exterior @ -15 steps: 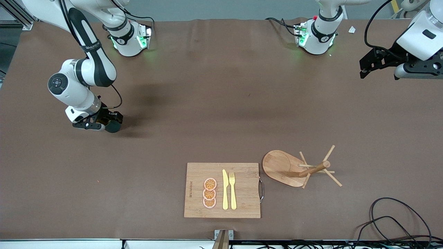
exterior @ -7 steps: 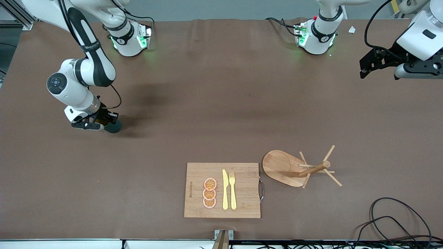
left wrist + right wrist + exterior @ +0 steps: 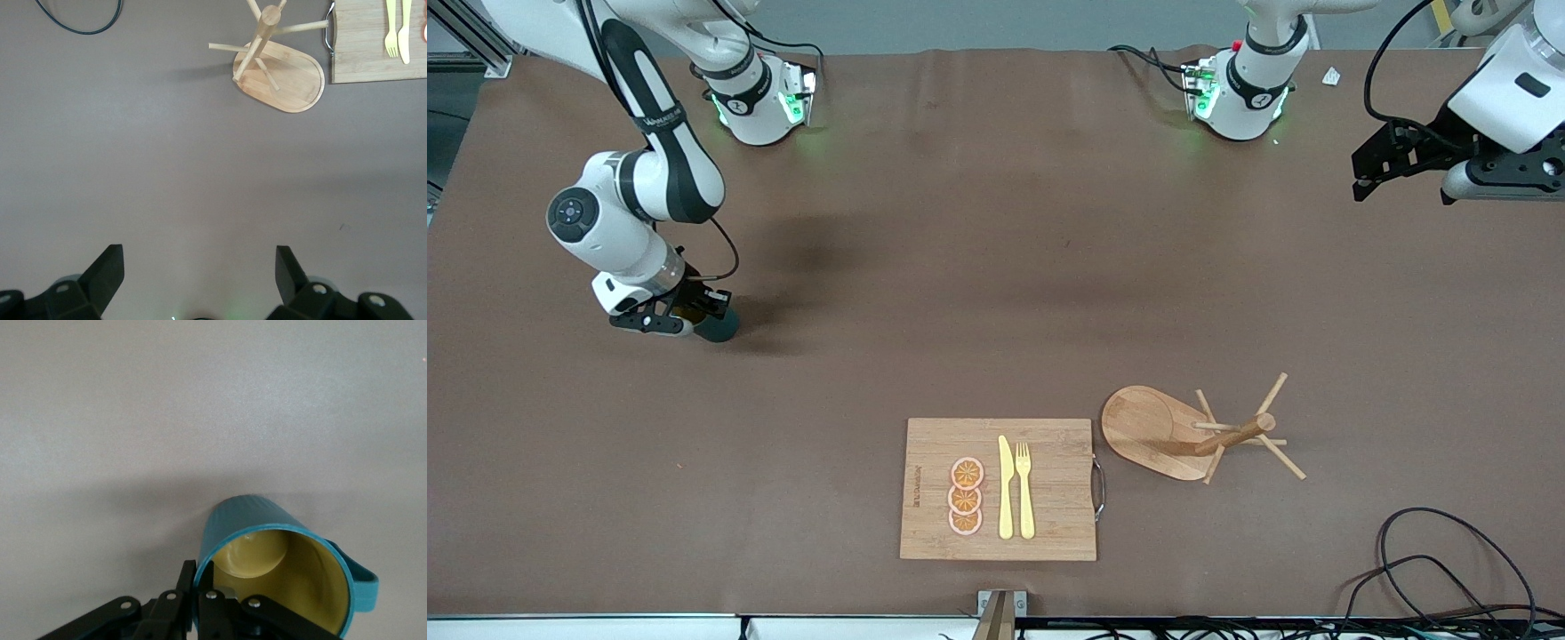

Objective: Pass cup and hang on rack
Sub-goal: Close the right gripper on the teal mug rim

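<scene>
The cup (image 3: 280,567) is held at its rim by the right gripper (image 3: 200,603), whose fingers are closed tight on the wall, one inside against the mustard-yellow lining and one outside. It is judged light, rigid and smooth, so a thin pinch on the rim could let it swing or slip; for the hand-over, the body wall away from this pinch looks the safest place to be taken, with the small handle (image 3: 363,580) left free for a peg. The cup still stands on the worktop (image 3: 996,267), well apart from the rack (image 3: 1200,433). Compared with a second ago, the fingers are now closed on the rim. The left gripper (image 3: 200,273) is held wide open and empty, waiting high over bare worktop.
</scene>
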You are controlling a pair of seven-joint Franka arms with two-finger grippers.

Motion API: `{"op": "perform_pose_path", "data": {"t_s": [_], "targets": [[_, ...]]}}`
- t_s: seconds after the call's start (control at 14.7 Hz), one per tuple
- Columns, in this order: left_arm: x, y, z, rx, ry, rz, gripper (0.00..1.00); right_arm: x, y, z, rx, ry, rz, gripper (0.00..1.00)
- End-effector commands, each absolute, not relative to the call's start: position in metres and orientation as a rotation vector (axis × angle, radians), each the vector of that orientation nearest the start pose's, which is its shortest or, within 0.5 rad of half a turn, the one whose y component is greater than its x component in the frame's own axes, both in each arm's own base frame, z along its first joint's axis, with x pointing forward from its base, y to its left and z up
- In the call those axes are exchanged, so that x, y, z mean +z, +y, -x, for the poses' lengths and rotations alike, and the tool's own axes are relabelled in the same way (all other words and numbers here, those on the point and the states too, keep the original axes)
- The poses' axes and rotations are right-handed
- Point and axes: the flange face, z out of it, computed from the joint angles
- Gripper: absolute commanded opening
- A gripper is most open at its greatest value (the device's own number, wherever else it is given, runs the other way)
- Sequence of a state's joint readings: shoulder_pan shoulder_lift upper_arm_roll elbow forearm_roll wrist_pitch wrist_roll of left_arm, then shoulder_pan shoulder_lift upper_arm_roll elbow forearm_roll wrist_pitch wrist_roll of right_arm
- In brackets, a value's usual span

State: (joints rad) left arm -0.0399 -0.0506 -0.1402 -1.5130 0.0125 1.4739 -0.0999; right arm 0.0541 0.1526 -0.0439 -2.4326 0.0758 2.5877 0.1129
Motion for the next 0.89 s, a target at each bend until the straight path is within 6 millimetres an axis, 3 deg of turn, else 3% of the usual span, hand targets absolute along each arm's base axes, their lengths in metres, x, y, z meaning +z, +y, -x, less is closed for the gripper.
{"op": "perform_pose_path", "data": {"t_s": [0.0,0.2,0.27,0.41,0.55,0.68,0.82], "targets": [[0.677,-0.095,-0.517,-0.023,0.117,3.118,1.00,0.274,0.026,-0.500,0.022,0.359,3.071,0.00],[0.678,-0.095,-0.517,-0.026,0.116,3.118,1.00,0.326,0.036,-0.518,0.116,0.430,3.051,0.00],[0.678,-0.095,-0.517,-0.025,0.119,3.118,1.00,0.339,0.050,-0.522,0.128,0.484,3.044,0.00],[0.678,-0.095,-0.516,-0.028,0.126,3.118,1.00,0.347,0.095,-0.520,0.130,0.586,3.032,0.00],[0.678,-0.095,-0.517,-0.026,0.119,3.118,1.00,0.354,0.157,-0.512,0.104,0.698,3.012,0.00],[0.678,-0.095,-0.517,-0.025,0.121,3.118,1.00,0.375,0.224,-0.507,0.053,0.817,2.965,0.00],[0.678,-0.096,-0.516,-0.025,0.119,3.120,1.00,0.371,0.281,-0.502,0.052,0.907,2.945,0.00]]}}
